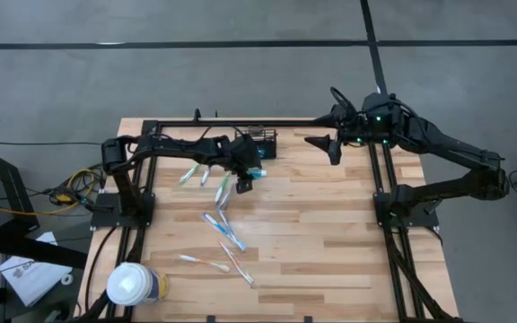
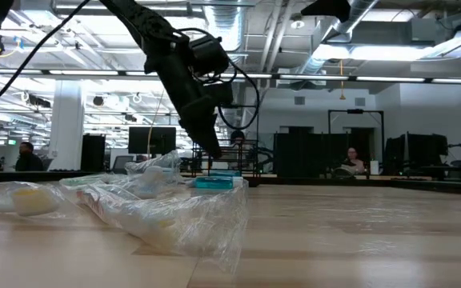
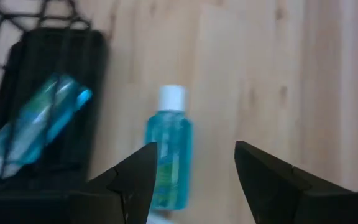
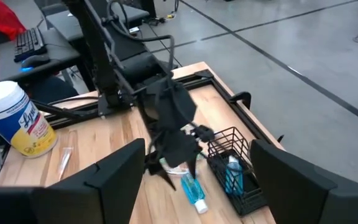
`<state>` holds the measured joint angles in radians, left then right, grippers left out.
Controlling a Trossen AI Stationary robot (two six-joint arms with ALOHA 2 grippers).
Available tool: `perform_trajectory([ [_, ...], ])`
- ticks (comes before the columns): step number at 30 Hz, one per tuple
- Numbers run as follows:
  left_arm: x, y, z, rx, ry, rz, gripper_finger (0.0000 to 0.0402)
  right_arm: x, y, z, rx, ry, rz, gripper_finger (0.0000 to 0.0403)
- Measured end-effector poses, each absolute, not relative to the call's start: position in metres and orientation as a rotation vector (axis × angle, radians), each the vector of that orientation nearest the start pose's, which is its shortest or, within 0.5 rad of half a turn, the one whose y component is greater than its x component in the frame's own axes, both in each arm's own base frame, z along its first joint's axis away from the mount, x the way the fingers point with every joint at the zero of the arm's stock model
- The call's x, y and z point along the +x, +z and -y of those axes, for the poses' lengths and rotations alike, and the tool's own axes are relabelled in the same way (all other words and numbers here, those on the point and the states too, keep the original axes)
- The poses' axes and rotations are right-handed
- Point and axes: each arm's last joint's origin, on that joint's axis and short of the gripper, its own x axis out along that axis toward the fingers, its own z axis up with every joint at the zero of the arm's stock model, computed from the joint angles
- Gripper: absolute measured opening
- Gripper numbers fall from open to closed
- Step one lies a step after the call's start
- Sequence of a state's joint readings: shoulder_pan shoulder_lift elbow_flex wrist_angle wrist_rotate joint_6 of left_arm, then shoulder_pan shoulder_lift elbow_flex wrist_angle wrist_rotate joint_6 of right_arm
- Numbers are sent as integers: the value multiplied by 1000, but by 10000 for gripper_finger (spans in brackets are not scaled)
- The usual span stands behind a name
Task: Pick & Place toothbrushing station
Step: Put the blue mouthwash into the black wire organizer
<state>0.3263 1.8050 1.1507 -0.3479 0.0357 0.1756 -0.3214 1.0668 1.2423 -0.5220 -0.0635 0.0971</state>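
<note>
Now the left hand (image 3: pixel 191 180) hangs with its fingers apart directly over a small blue bottle (image 3: pixel 168 152) with a white cap, lying flat on the tabletop (image 1: pixel 330 233) just beside the black wire basket (image 4: pixel 235 165), which sits at the far edge and already holds a teal tube (image 3: pixel 39 124). Nothing is gripped yet, so this looks like the approach to a pick. Next, I judge, the hand must drop until its fingers straddle the bottle, close, then lift it into the basket. Wrapped toothbrushes (image 1: pixel 223 231) lie scattered nearer on the wood. Off to the far right, the right hand (image 1: pixel 330 146) waits, fingers apart, holding nothing.
</note>
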Motion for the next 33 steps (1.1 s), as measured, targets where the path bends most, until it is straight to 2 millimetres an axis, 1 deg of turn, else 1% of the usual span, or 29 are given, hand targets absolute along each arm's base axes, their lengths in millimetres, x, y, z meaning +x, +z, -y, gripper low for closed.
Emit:
perform_trajectory([
  [6,343,176,-127,-20,160,-995,209,204,406,66,158,-270,-304,281],
  [11,344,175,-127,-3,143,-996,209,205,409,66,151,-269,-270,281],
  [15,346,162,-124,-5,122,-1035,209,205,410,66,151,-268,-266,281],
  [20,352,150,-122,40,174,-1073,209,205,410,66,170,-271,-263,281],
  [25,352,150,-124,52,175,-1064,209,205,410,66,170,-271,-263,281],
  [28,351,155,-124,40,167,-1044,209,205,410,66,169,-271,-260,281],
  [30,350,165,-118,13,135,-1010,207,205,411,66,173,-269,-257,281],
  [32,350,183,-111,3,111,-950,202,204,417,66,170,-260,-241,281],
  [33,351,198,-109,-4,102,-901,198,203,421,65,167,-256,-226,281],
])
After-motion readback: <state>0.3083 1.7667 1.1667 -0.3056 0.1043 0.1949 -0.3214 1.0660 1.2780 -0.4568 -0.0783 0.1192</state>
